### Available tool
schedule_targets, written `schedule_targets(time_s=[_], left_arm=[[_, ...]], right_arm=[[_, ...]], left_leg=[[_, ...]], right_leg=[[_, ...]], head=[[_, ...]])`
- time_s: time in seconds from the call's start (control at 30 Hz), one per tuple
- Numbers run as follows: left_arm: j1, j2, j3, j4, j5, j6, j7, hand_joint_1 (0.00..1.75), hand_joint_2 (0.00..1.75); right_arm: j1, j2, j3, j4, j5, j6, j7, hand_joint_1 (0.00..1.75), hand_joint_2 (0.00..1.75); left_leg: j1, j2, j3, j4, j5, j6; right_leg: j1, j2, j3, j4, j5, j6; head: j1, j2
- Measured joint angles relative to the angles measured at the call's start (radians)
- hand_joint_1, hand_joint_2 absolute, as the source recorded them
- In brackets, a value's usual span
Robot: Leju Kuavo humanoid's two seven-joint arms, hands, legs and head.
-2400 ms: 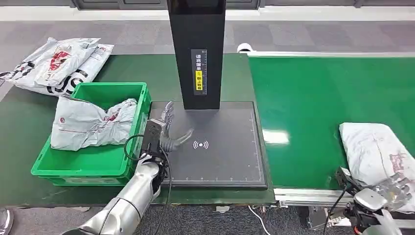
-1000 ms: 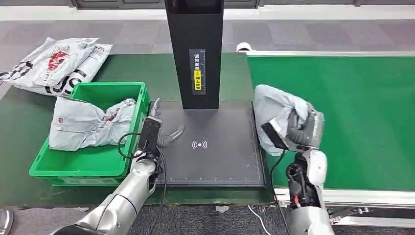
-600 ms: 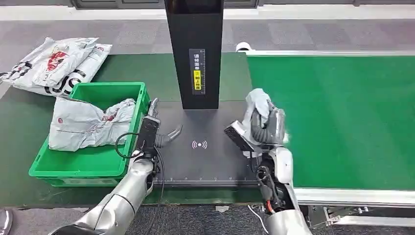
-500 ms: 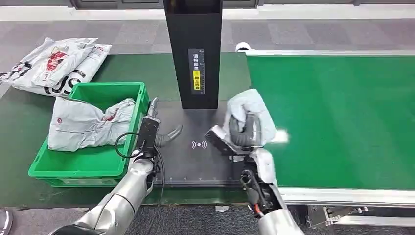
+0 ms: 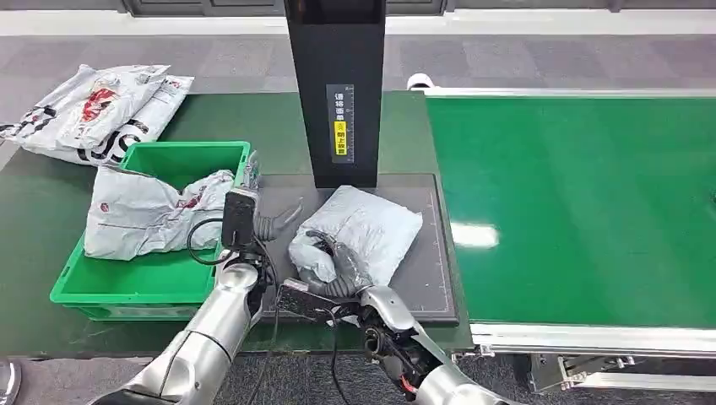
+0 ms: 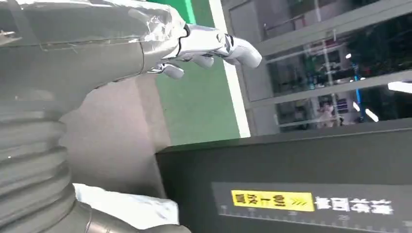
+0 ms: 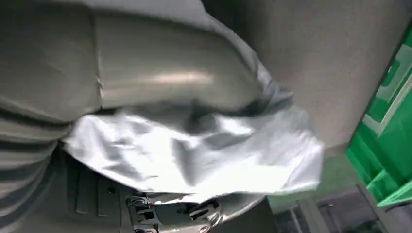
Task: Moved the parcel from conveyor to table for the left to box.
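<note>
Right hand [image 5: 338,272] grips the crumpled grey plastic parcel [image 5: 367,229] lying on the dark scanning pad [image 5: 431,287]. Left hand [image 5: 268,221] hovers beside it, fingers spread, holding nothing.

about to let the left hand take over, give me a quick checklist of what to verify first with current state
1. Parcel off the conveyor and lying on the dark pad: ok.
2. Right hand released from the parcel: not ok, its fingers grip the near end.
3. Left hand free to grasp: ok, it holds nothing, fingers apart, beside the parcel.
4. Green box has room: cannot tell, a grey bag already fills much of it.
5. Path from pad to box: ok, the box sits right beside the pad.
6. Black post out of the way: ok, it stands behind the parcel.
</note>
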Motion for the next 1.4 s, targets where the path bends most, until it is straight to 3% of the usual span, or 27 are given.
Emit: schedule_targets(time_s=[0.2, 0.37, 0.53, 0.57, 0.67, 1.0, 1.17, 1.2, 1.23, 1.4], left_arm=[[0.008, 0.000, 0.000, -0.027, 0.015, -0.006, 0.000, 0.00, 1.75], [0.053, 0.004, 0.000, -0.117, 0.074, -0.022, 0.000, 0.00, 1.75], [0.086, 0.016, -0.001, -0.181, 0.070, -0.085, 0.000, 0.00, 1.75], [0.086, 0.018, -0.003, -0.178, 0.051, -0.091, 0.000, 0.00, 1.75], [0.075, 0.019, -0.024, -0.131, 0.001, -0.093, 0.000, 0.00, 1.75], [-0.001, 0.014, -0.078, 0.088, -0.072, -0.139, 0.006, 0.00, 1.75], [-0.026, 0.012, -0.171, 0.183, -0.277, -0.177, 0.131, 0.00, 1.75], [-0.026, 0.012, -0.199, 0.196, -0.311, -0.177, 0.158, 0.07, 1.75], [-0.026, 0.013, -0.223, 0.206, -0.344, -0.176, 0.189, 1.75, 1.75], [-0.047, 0.015, -0.360, 0.252, -0.537, -0.183, 0.362, 1.75, 1.75]], right_arm=[[-0.011, -0.001, 0.019, 0.022, -0.015, -0.019, -0.011, 0.00, 1.75], [-0.003, -0.018, -0.002, 0.024, -0.089, -0.154, -0.107, 0.00, 1.75], [0.027, -0.043, -0.111, -0.038, -0.310, -0.285, -0.379, 0.00, 1.75], [0.034, -0.047, -0.141, -0.061, -0.361, -0.285, -0.433, 0.00, 0.00], [0.064, -0.058, -0.222, -0.150, -0.457, -0.288, -0.519, 0.00, 0.00], [0.135, -0.096, -0.351, -0.403, -0.638, -0.272, -0.532, 0.00, 0.00], [0.147, -0.119, -0.380, -0.472, -0.700, -0.257, -0.534, 0.00, 0.00], [0.148, -0.124, -0.384, -0.480, -0.702, -0.257, -0.534, 0.00, 0.00], [0.148, -0.127, -0.388, -0.485, -0.702, -0.256, -0.534, 0.00, 0.00], [0.149, -0.140, -0.396, -0.502, -0.703, -0.239, -0.534, 0.00, 0.00]], left_leg=[[0.000, 0.000, 0.001, 0.000, 0.000, 0.000], [0.000, 0.000, 0.001, 0.000, 0.000, 0.000], [0.000, 0.000, 0.000, 0.000, 0.000, 0.000], [0.000, 0.000, 0.000, 0.000, 0.000, 0.000], [-0.001, 0.000, 0.000, 0.001, 0.000, 0.000], [-0.001, 0.001, 0.001, 0.001, 0.000, 0.000], [-0.002, 0.001, 0.000, 0.001, 0.000, 0.000], [-0.002, 0.001, 0.000, 0.001, 0.000, 0.000], [-0.002, 0.001, 0.000, 0.001, 0.000, 0.000], [-0.002, -0.001, 0.002, 0.000, 0.000, 0.000]], right_leg=[[0.000, 0.000, 0.001, 0.000, 0.000, -0.001], [0.000, 0.000, 0.000, 0.000, 0.000, -0.001], [0.000, 0.000, 0.000, 0.000, 0.000, -0.001], [0.000, 0.000, 0.000, 0.000, 0.001, -0.001], [-0.001, 0.000, 0.000, 0.000, 0.001, 0.000], [-0.001, 0.001, -0.001, 0.000, 0.001, 0.000], [-0.002, 0.001, -0.001, 0.000, 0.001, 0.000], [-0.002, 0.001, -0.001, 0.000, 0.001, 0.000], [-0.002, 0.001, -0.001, 0.000, 0.001, 0.000], [-0.002, -0.001, 0.002, 0.000, 0.000, 0.001]], head=[[0.000, 0.000], [0.000, 0.000], [0.000, 0.000], [0.000, 0.000], [0.000, 0.000], [0.000, 0.000], [0.000, 0.000], [0.000, 0.000], [0.000, 0.000], [0.000, 0.000]])
